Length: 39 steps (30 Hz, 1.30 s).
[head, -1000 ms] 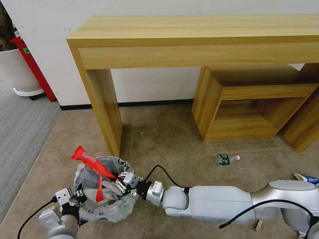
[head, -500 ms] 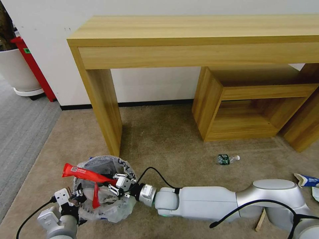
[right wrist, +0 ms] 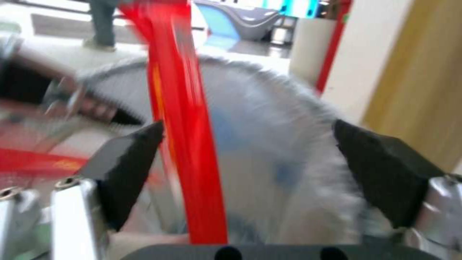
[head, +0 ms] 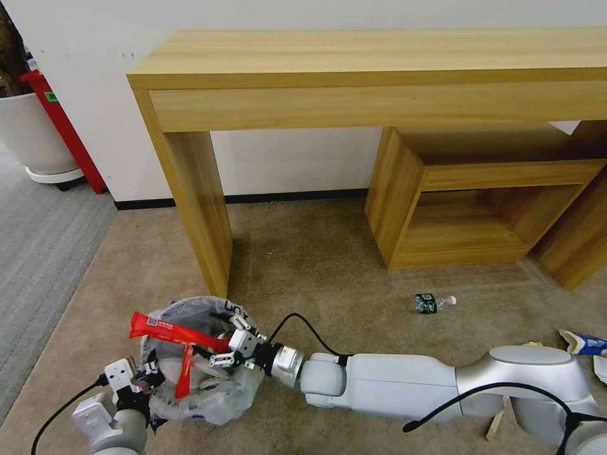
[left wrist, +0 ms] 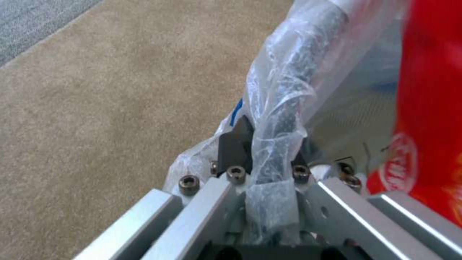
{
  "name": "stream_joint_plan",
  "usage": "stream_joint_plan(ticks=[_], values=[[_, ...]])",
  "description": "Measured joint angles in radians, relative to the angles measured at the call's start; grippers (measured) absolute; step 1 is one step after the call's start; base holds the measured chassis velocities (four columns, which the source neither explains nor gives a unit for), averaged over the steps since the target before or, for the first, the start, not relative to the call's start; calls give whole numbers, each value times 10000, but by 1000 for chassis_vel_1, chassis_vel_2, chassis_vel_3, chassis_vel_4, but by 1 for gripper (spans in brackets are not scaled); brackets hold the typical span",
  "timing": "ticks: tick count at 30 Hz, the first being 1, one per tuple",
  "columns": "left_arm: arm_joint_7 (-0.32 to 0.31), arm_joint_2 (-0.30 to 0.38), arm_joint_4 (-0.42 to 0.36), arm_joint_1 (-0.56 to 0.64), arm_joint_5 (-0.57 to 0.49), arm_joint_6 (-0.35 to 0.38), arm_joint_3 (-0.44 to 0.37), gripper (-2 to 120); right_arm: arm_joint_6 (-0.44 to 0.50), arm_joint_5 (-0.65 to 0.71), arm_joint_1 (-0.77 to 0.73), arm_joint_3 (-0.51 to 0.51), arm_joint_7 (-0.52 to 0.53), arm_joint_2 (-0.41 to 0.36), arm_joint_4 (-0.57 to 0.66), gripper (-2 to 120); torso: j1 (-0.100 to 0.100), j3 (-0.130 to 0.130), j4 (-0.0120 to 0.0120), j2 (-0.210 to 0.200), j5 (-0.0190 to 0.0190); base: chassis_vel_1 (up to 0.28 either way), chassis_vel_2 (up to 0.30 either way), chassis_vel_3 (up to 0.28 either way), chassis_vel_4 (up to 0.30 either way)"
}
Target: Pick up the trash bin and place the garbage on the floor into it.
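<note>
The small round bag-lined trash bin (head: 199,360) is gripped at its rim by the clenched left end effector (left wrist: 262,159); the long red wrapper (head: 177,330) is released by the spread right end effector (head: 235,347). Lying across the rim, it could tip onto the beige carpet floor (head: 316,265).

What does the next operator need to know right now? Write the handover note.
Left gripper: fingers shut on the trash bin rim, bag included.
Right gripper: open over the bin mouth, red wrapper lying across the rim beside it.
Done: bin rim gripped, wrapper at the bin.
Left on the floor: green-labelled bottle, blue-white wrapper, wooden stick.
</note>
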Motion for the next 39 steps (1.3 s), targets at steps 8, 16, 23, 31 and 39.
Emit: stream_joint_plan(ticks=[8, 16, 23, 31, 39], values=[[-18, 88, 125, -33, -37, 3, -15, 0, -127, 268, -295, 606, 87, -582, 705, 99, 0, 0, -1, 0, 0, 0, 0, 0, 0], [-17, 96, 226, -46, -41, 3, -9, 0, -193, 765, -621, 1261, 241, -380, 1140, 98, 0, 0, 1, 0, 0, 0, 0, 0, 0], [-13, 164, 259, -55, -51, 3, -19, 0, -730, 1684, -963, 2657, 656, -327, 1968, 99, 0, 0, 1, 0, 1, 0, 0, 0, 0], [9, 192, 263, -69, -85, -6, -18, 0, -1748, 2324, -1719, 5049, 1743, -910, 2504, 100, 0, 0, 0, 0, 2, 0, 0, 0, 0], [99, 264, 228, -1, -16, -16, 0, 0, -3246, 1748, -3037, 7806, 3387, -2312, 2814, 100, 0, 0, 0, 0, 4, 0, 0, 0, 0]])
